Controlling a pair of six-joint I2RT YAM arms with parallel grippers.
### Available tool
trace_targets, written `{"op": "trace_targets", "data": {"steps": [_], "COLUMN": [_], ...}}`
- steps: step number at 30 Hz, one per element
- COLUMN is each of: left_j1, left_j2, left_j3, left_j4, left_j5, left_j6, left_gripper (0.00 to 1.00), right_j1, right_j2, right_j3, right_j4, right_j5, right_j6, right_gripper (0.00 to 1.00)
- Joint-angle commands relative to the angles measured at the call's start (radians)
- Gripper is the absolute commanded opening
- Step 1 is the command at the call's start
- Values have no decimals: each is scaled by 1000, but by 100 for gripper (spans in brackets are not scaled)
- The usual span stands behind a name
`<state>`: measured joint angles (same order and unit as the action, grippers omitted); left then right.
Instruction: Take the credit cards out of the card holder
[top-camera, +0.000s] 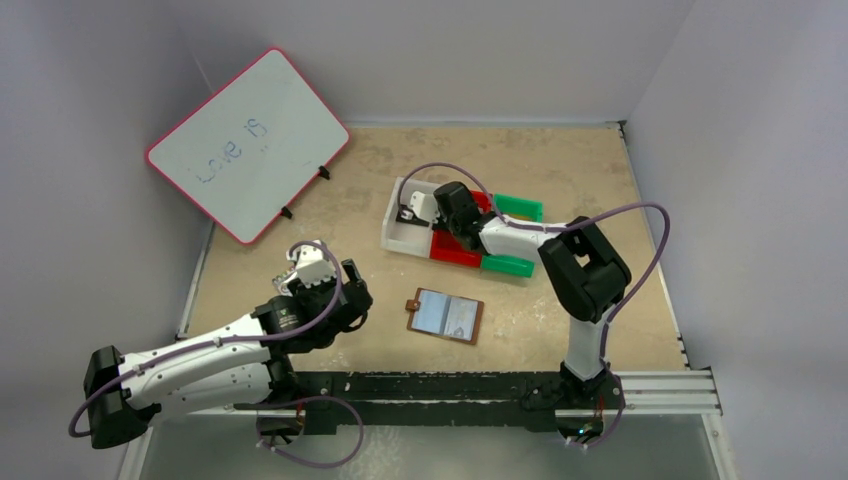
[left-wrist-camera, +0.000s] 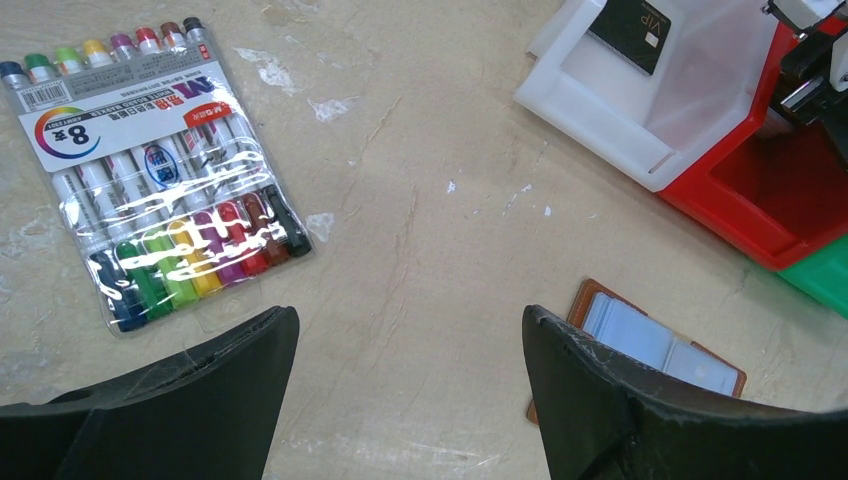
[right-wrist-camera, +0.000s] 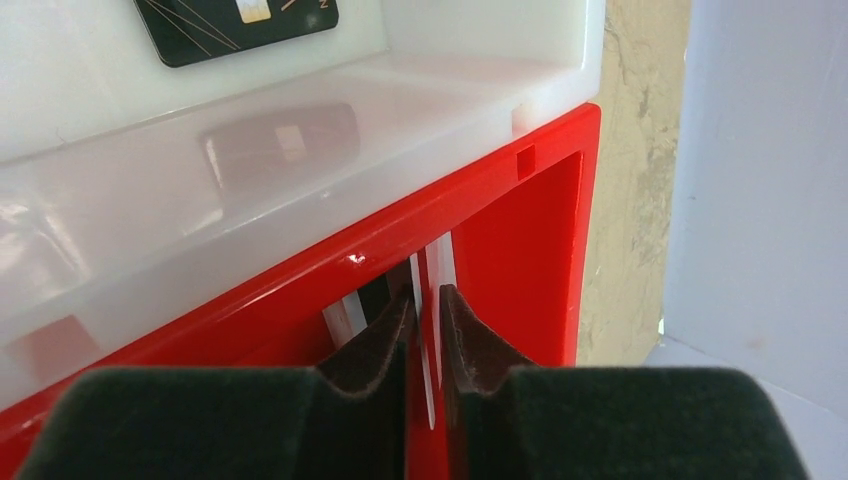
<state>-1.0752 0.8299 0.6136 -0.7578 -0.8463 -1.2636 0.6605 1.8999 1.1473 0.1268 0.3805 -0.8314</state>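
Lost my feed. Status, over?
Left gripper open. Right gripper slightly open around thin card over red bin. Black card in white bin. Card holder open, unobstructed.

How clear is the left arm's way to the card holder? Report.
Probably clear: the card holder lies open just to the right of the open left hand, with nothing visible between them.

Your left arm (top-camera: 190, 360) stretches from the near left, left gripper (left-wrist-camera: 410, 320) spread wide open. Your right arm (top-camera: 580, 270) bends left and far, right gripper (right-wrist-camera: 428, 305) slightly open around a thin pale card (right-wrist-camera: 432, 270) edge-on.
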Motion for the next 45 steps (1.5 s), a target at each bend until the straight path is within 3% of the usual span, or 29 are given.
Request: {"op": "trace_targets", "data": {"steps": [1, 3, 6, 20, 22, 25, 27, 36, 40, 45], "left_j1": [4, 4, 5, 5, 5, 5, 5, 5, 4, 4], "left_j2": [-15, -13, -1, 47, 48, 52, 53, 51, 49, 44], "left_j3": [30, 24, 15, 14, 14, 17, 18, 8, 5, -2], "left_j4": [-1, 11, 26, 75, 78, 81, 78, 80, 80, 78], "left_j5": [-33, -25, -5, 48, 50, 53, 53, 55, 58, 65], "left_j6": [-1, 10, 17, 52, 54, 57, 54, 39, 33, 19], "left_gripper": [82, 82, 81, 80, 80, 80, 80, 80, 79, 79], "right_j1": [-1, -1, -1, -1, -1, -2, -6, -28, -28, -29], "right_j2": [-25, -34, -56, -144, -151, -157, -176, -258, -223, -170], "right_j3": [34, 43, 55, 55, 41, 46, 55, 27, 7, 13], "right_j4": [24, -15, -50, -99, -86, -83, -82, -192, -216, -250], "right_j5": [-26, -45, -86, -166, -157, -128, -139, -247, -325, -303], "right_j6": [-16, -9, 17, 123, 142, 231, 343, 1035, 1183, 1280], "right_gripper": [19, 21, 31, 36, 47, 48, 45, 8, 7, 3]}}
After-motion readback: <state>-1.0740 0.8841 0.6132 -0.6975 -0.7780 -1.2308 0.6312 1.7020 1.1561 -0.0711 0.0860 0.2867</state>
